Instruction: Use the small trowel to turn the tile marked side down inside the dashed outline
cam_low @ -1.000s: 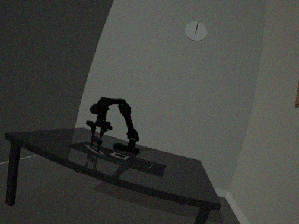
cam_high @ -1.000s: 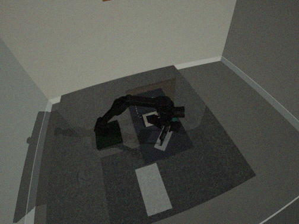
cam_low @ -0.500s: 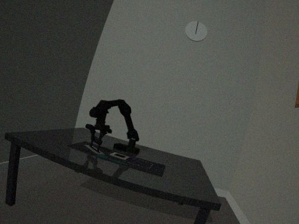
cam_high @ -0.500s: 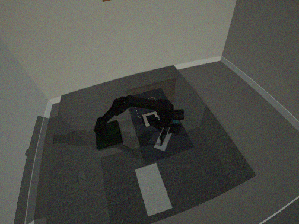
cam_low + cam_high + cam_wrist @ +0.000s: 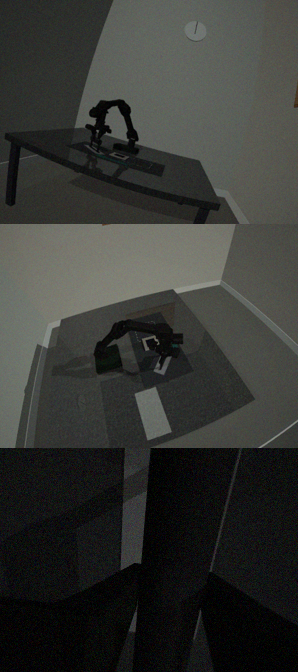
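My gripper (image 5: pixel 161 362) (image 5: pixel 95 146) (image 5: pixel 171 575) is low over the dark mat (image 5: pixel 183 367) (image 5: pixel 157 170), shut on the trowel's thick dark handle (image 5: pixel 167 618), which runs between both fingers in the wrist view. Under it lies a pale, narrow framed piece (image 5: pixel 159 371) (image 5: pixel 88 147). The tile (image 5: pixel 144 344) (image 5: pixel 125 157), with a light border and dark centre, lies flat beside the gripper, partly covered by the arm in the top view. The dashed outline (image 5: pixel 136 336) is partly hidden behind the arm. The trowel's blade cannot be made out clearly.
The arm's base stands on a dark green block (image 5: pixel 108 363). A pale rectangle (image 5: pixel 152 413) lies on the table near the mat. A teal strip (image 5: pixel 175 345) (image 5: pixel 118 162) shows near the tile. A brownish band (image 5: pixel 169 313) lies beyond the mat. The pictures are dark and grainy.
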Controlling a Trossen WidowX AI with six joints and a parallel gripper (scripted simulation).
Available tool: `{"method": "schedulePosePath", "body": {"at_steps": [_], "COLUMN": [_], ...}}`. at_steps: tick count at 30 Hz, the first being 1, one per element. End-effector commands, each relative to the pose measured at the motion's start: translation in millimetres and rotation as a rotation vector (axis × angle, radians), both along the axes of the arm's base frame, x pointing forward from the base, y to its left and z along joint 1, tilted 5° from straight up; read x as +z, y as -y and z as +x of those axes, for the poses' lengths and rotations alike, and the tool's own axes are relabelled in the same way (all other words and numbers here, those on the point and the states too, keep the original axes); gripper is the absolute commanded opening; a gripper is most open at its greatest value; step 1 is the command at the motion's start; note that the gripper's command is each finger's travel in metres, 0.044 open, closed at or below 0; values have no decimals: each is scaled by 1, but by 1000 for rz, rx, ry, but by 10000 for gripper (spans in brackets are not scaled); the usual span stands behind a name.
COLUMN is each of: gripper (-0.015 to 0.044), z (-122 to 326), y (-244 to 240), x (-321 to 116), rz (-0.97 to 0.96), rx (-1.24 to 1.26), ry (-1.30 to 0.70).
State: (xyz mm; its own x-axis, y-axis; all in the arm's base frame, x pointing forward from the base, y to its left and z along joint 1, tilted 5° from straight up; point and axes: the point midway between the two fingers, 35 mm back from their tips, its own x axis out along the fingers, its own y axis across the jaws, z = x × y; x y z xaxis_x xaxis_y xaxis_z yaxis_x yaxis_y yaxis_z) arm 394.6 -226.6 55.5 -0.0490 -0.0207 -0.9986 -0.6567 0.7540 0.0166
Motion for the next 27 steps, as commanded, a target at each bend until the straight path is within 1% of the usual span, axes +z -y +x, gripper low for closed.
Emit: {"method": "schedulePosePath", "body": {"at_steps": [1, 12, 27], "gripper": [130, 130, 130], "z": [-1, -1, -1], "y": [1, 1, 1], "x": [-1, -1, -1], "rz": [-2, -1, 21], "rx": [-2, 17, 450], "ry": [-2, -2, -12]}}
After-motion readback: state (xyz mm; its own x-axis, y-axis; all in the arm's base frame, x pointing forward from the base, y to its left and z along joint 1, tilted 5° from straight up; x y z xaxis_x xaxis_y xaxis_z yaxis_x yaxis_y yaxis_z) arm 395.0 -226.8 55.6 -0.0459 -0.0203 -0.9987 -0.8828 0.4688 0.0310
